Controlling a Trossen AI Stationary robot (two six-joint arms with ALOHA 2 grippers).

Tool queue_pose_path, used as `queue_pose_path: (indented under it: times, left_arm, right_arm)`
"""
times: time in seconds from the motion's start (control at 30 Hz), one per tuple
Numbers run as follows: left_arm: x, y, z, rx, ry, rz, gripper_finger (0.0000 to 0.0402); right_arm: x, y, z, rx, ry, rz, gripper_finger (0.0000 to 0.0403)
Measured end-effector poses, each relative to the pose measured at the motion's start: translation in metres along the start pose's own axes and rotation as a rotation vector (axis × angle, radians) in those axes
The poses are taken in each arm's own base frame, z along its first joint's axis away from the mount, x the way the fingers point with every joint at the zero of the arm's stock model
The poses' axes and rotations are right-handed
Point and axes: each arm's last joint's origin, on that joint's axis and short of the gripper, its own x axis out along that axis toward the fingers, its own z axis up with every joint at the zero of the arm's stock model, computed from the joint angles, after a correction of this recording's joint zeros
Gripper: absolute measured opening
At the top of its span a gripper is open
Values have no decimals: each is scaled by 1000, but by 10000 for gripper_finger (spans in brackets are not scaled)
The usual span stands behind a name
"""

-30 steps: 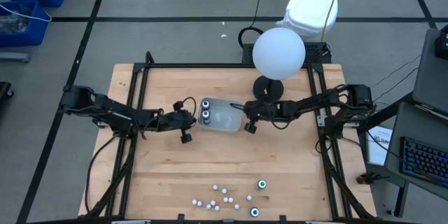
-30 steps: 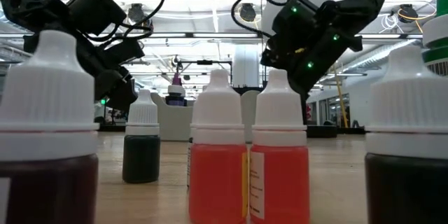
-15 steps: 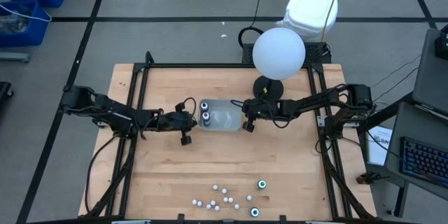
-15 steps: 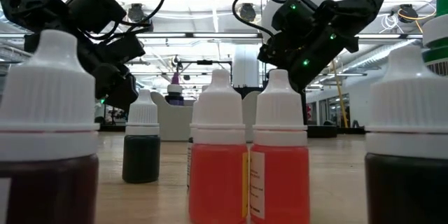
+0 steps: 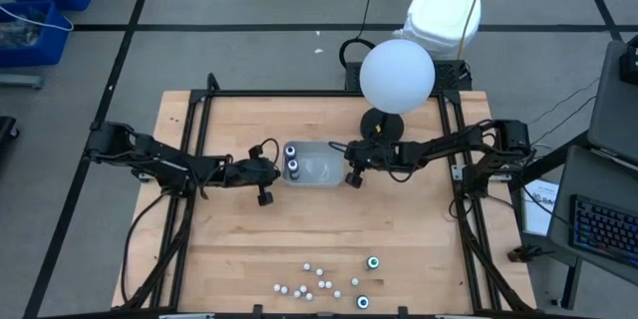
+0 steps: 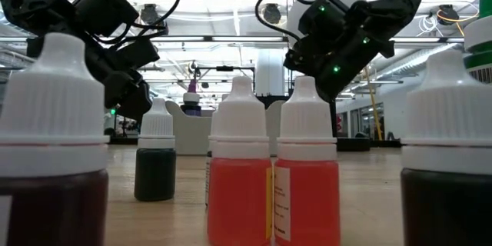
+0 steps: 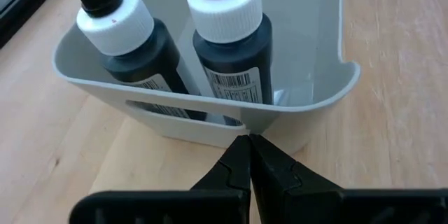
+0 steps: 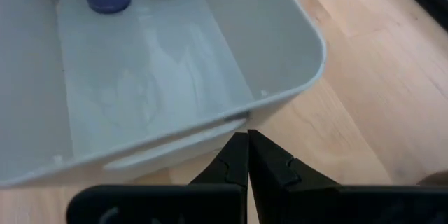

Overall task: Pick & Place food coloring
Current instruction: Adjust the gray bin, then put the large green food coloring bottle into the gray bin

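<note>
While both closed pincers flank tray (image 5: 317, 167) ends, board (image 5: 419, 229) open.

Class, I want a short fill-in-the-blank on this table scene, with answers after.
1. The grey tray holds ___ bottles.
2. Both pincers, left and right, are ___.
3. The tray sits ___ the two pincers.
4. The white globe stands on a ___ stand.
Answers: two; shut; between; black
</note>
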Motion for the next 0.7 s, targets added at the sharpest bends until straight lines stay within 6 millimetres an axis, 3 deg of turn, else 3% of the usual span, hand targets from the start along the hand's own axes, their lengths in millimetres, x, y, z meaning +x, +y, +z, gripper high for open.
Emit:
queue_pose_path:
  times: [0.4, 0.57, 0.7]
  left_arm:
    - [0, 0, -5, 14, 48, 2, 10]
    - [-7, 2, -6, 11, 78, 4, 10]
    - [-16, 5, -5, 11, 94, 5, 10]
  right_arm:
    - [-4, -1, -12, -10, 129, -20, 0]
    - [-26, -5, -7, -18, 153, -26, 0]
    - [-56, -1, -1, -52, 132, -40, 0]
